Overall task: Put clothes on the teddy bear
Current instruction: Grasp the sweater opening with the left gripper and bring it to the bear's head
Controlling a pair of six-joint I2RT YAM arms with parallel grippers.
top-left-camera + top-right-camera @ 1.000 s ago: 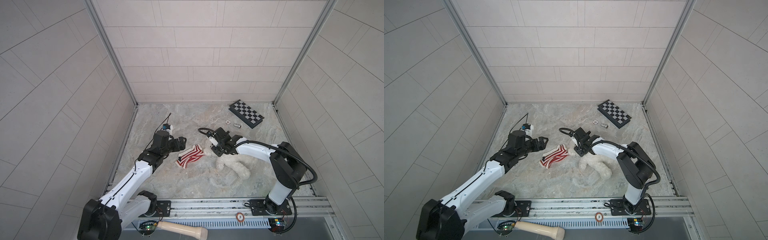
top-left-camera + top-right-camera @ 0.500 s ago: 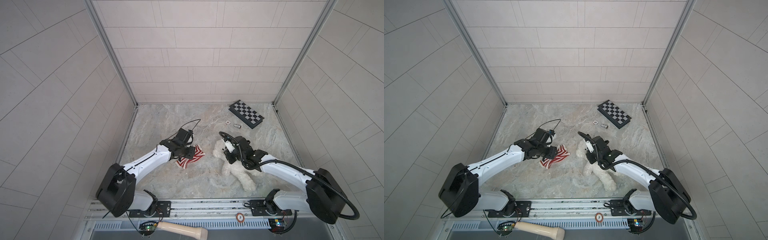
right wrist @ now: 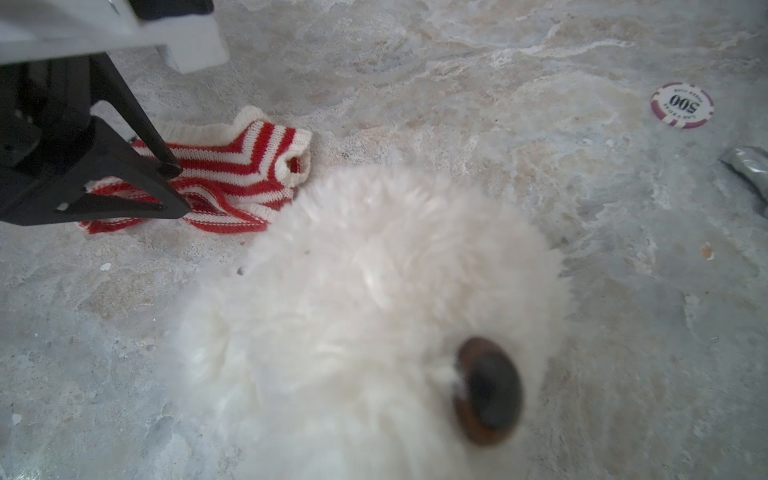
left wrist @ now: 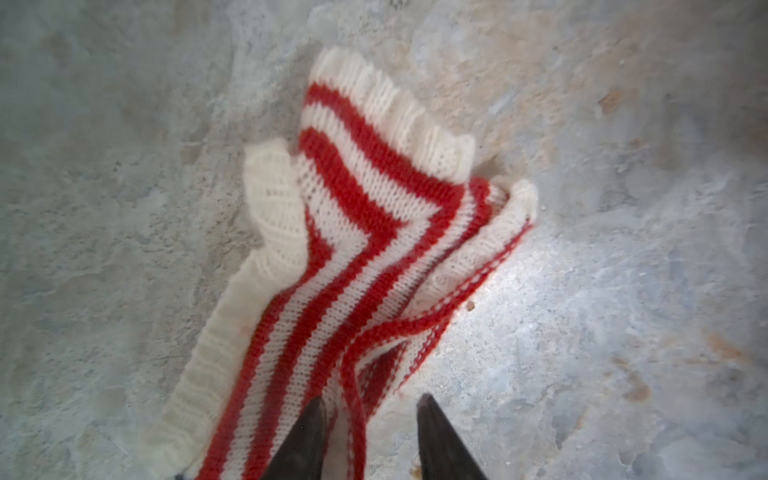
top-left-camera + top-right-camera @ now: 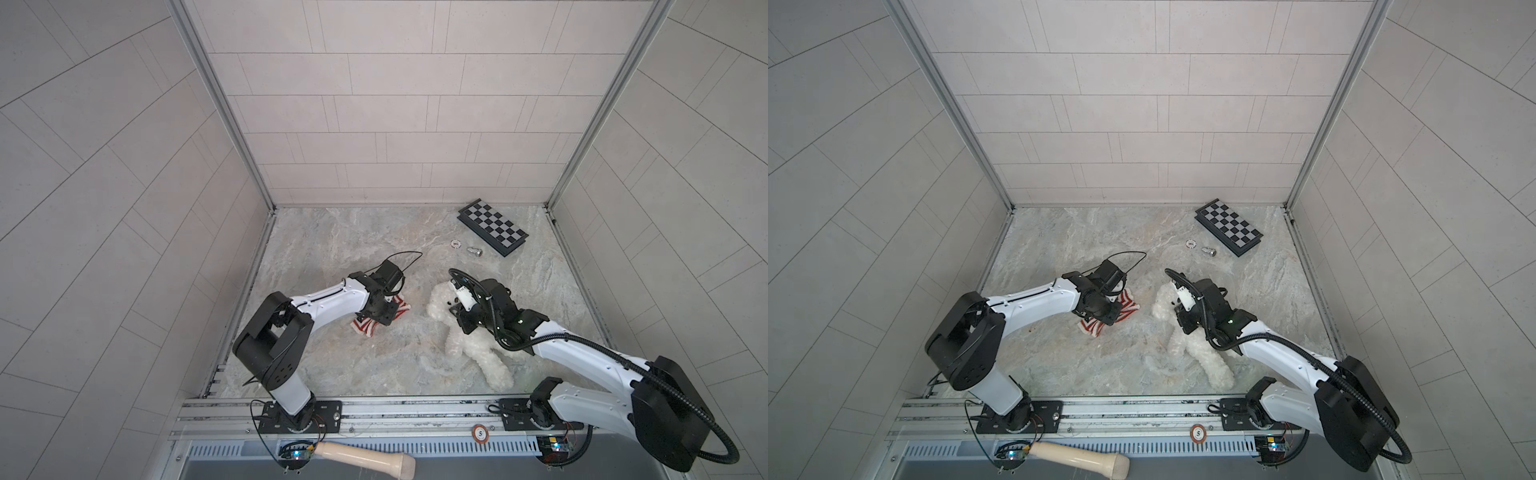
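The teddy bear [image 5: 440,301] [image 5: 1200,353], white and fluffy, lies on its back on the marble floor right of centre. Its head fills the right wrist view [image 3: 353,311], with one brown eye [image 3: 488,390] showing. My right gripper [image 5: 457,318] [image 5: 1181,322] is pressed into the bear's head and shut on it, its fingertips buried in the fur. The red-and-white striped garment [image 5: 365,328] [image 5: 1092,326] [image 4: 365,216] [image 3: 241,166] lies crumpled left of the bear. My left gripper [image 5: 384,318] [image 5: 1106,316] [image 4: 372,409] [image 3: 178,189] stands on it, open, straddling a fold at the garment's edge.
A folded chessboard [image 5: 492,226] lies at the back right. A poker chip [image 5: 456,243] [image 3: 681,104] and a small metal piece [image 5: 473,250] [image 3: 748,170] lie in front of the chessboard. A wooden handle [image 5: 365,457] rests below the front rail. Walls close in three sides.
My left gripper has swung from left of the garment to stand on it, jaws narrowing. My right arm's base links have swung rightward and its jaws have closed into the bear's head.
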